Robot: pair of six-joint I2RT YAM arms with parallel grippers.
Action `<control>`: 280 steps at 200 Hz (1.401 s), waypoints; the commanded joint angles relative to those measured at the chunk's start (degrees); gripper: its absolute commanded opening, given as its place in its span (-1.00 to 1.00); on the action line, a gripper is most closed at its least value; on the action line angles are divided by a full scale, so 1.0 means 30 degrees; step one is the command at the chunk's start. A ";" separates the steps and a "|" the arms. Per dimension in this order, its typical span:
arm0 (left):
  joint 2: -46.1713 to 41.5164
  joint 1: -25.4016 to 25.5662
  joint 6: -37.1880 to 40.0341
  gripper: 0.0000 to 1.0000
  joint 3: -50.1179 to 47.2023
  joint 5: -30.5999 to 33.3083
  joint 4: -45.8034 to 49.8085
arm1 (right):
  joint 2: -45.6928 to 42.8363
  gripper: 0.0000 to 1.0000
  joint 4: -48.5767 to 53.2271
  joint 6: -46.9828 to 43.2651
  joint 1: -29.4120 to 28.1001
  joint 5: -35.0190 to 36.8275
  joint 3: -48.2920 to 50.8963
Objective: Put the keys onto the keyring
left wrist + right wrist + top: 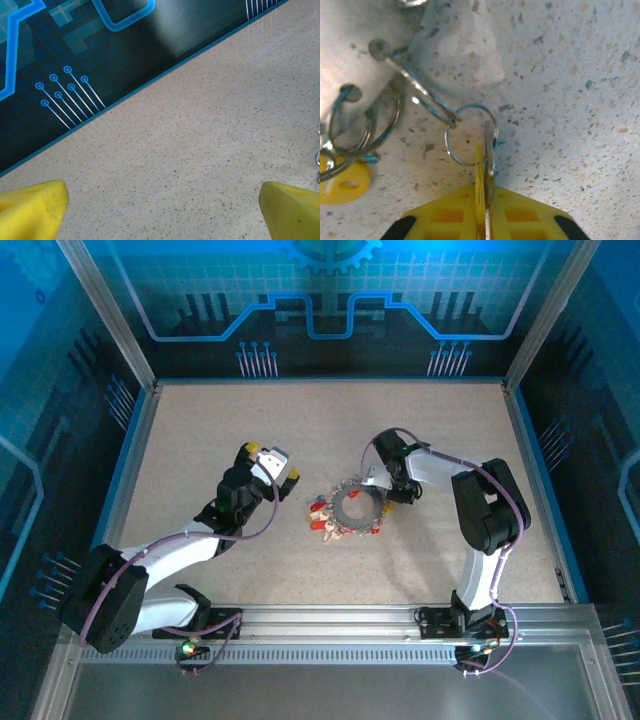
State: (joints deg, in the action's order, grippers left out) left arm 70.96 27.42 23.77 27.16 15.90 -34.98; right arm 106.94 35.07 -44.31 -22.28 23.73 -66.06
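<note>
While the right gripper (pixel 484 200) pinched a key (pixel 486 150) edge-on, its loop (pixel 476 105) was best fed slowly onto the clasp (pixel 427 100) of the keyring (pixel 338 508); the left gripper (pixel 162 215) stood spread.

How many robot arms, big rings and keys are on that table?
Robot arms: 2, left and right
Big grey ring: 1
Keys: red and yellow heads bunched around the ring, too small to count
Total that can be counted: 3
</note>
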 commanded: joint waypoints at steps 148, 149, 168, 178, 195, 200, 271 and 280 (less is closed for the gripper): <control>0.0405 -0.3408 -0.2514 0.98 -0.0162 0.3277 0.0632 | -0.8856 0.99 -0.9273 0.6701 0.2651 -0.3129 0.4147; 0.0402 -0.3432 -0.2582 0.98 -0.0183 0.3295 0.0595 | -0.8994 0.99 -0.9427 0.6854 0.2696 -0.3131 0.4295; 0.0425 -0.3739 -0.3573 0.98 -0.0641 0.3182 -0.0136 | -1.1716 0.99 -1.3660 0.9362 0.3529 -0.3472 0.7452; 0.0618 -0.3877 -0.3755 0.98 -0.0600 0.2653 -0.0129 | -1.3029 0.99 -1.5987 1.0973 0.4122 -0.3788 0.9146; 0.1347 -0.4164 -0.3749 0.98 -0.0763 0.2112 -0.0866 | -1.4606 0.99 -1.9380 1.3773 0.5022 -0.3886 1.1698; 0.1586 -0.4279 -0.3828 0.98 -0.0865 0.2056 -0.1268 | -1.4928 0.99 -2.0010 1.4271 0.5175 -0.3970 1.2390; 0.4232 -0.7193 -0.6737 0.98 -0.1341 -0.0612 -0.3770 | -1.0832 0.99 -2.7255 1.4930 0.5870 -0.5056 1.6309; 0.4455 -0.7614 -0.7238 0.98 -0.1557 -0.0870 -0.4320 | -0.9890 0.99 -2.8058 1.4822 0.5877 -0.5081 1.6171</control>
State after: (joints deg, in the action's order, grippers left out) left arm 82.70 7.92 7.73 23.68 17.04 -42.04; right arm 71.99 -36.29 -0.60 -5.69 11.62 -17.65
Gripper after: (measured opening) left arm 0.990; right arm 0.996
